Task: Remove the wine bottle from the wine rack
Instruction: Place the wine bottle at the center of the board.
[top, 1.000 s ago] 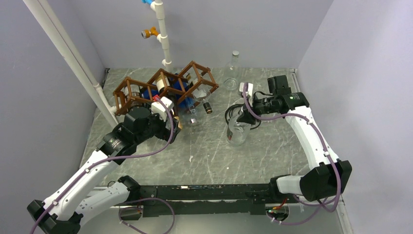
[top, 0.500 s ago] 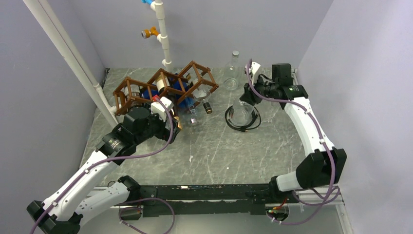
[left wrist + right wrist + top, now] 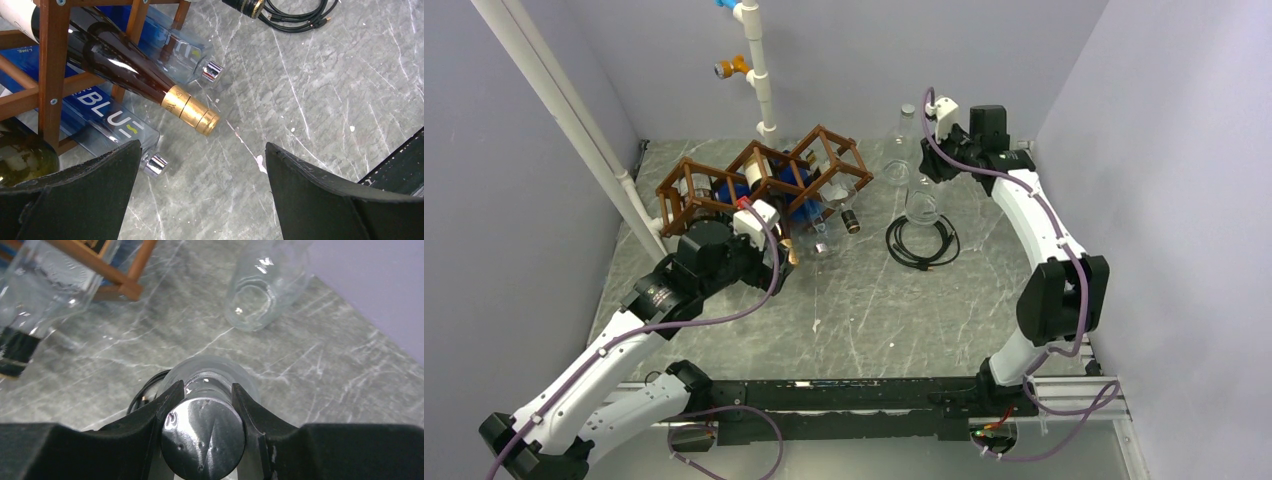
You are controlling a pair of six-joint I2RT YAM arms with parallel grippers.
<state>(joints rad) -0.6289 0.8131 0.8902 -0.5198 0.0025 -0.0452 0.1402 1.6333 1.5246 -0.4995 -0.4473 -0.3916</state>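
Observation:
The brown wine rack (image 3: 764,180) stands at the back left, with several bottles lying in its cells. A dark wine bottle (image 3: 125,65) with a gold foil neck (image 3: 192,111) pokes out of the wine rack (image 3: 50,60) toward the table. My left gripper (image 3: 202,150) is open just in front of that neck, with nothing between its fingers. My right gripper (image 3: 205,390) is shut on the silver cap (image 3: 202,437) of an upright clear glass bottle (image 3: 921,205) at the back right. Whether that bottle touches the table does not show.
A coiled black cable (image 3: 922,243) lies under the held bottle. A second clear bottle (image 3: 902,135) stands by the back wall. Blue-labelled clear bottles (image 3: 115,122) with silver caps stick out of the rack. A white pipe (image 3: 759,70) rises behind the rack.
My right arm has carried the clear glass bottle from mid-table toward the back wall, stretching out as it went. The left arm has not moved.

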